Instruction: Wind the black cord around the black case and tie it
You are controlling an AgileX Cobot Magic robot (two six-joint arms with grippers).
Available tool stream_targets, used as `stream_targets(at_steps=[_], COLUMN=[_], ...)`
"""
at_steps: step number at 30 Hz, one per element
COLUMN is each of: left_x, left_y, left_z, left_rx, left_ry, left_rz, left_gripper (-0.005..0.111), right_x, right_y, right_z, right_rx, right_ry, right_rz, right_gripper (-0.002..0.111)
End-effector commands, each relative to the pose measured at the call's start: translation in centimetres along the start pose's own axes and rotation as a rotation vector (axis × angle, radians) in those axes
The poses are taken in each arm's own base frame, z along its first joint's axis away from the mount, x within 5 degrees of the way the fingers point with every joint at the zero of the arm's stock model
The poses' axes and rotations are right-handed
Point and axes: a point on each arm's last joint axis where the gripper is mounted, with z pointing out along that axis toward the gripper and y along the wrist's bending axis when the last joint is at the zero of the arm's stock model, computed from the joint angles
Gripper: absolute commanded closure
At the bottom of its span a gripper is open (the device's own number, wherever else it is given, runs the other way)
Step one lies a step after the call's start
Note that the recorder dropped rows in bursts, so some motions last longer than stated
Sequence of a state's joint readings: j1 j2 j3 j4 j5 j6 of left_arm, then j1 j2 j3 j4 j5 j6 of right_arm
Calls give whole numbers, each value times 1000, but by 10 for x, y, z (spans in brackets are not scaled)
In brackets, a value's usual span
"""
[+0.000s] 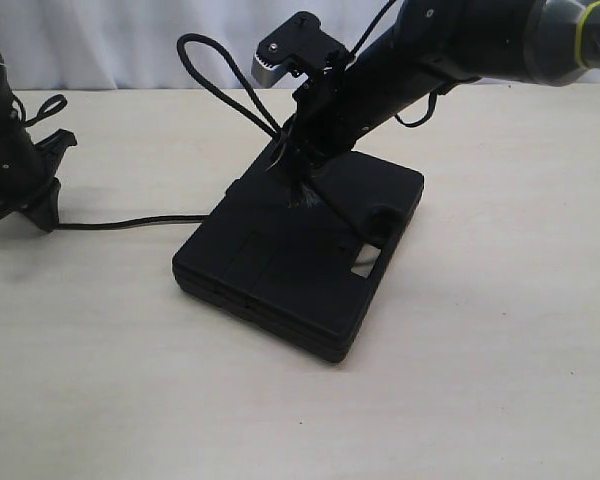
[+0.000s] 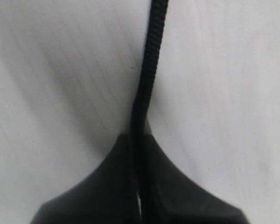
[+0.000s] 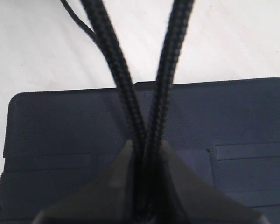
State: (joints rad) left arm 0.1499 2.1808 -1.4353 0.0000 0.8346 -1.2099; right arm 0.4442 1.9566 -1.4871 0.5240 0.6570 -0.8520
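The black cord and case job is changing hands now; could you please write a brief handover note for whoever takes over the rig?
Left tool: shut on one strand of the black cord, low over the table.
Right tool: shut on two cord strands above the black case. A loop rises beside it, and a frayed end hangs onto the lid.
Case: lying flat, mid-table.
Done: cord gripped by both tools. It runs along the table from the left tool to the case's edge.
Left: no finished wrap or knot shows, so wrap and tie. Whether the cord passes beneath the case cannot be seen.
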Motion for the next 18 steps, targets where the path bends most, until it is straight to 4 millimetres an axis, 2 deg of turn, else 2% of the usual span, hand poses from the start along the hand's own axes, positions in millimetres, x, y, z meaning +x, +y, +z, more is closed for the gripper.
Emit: stream_targets(at_steps=[1, 18], left_x=[1, 0], left_y=[4, 4], left_z=[7, 7], left_rx=[-44, -40], left_ry=[11, 3], left_rz=[-10, -4], left_gripper=[107, 107], right_x=[-3, -2], right_y=[0, 1], right_z=[-6, -6], right_rx=[9, 0], right_ry=[-12, -4], right_rz=[-8, -8], right_gripper=[104, 104])
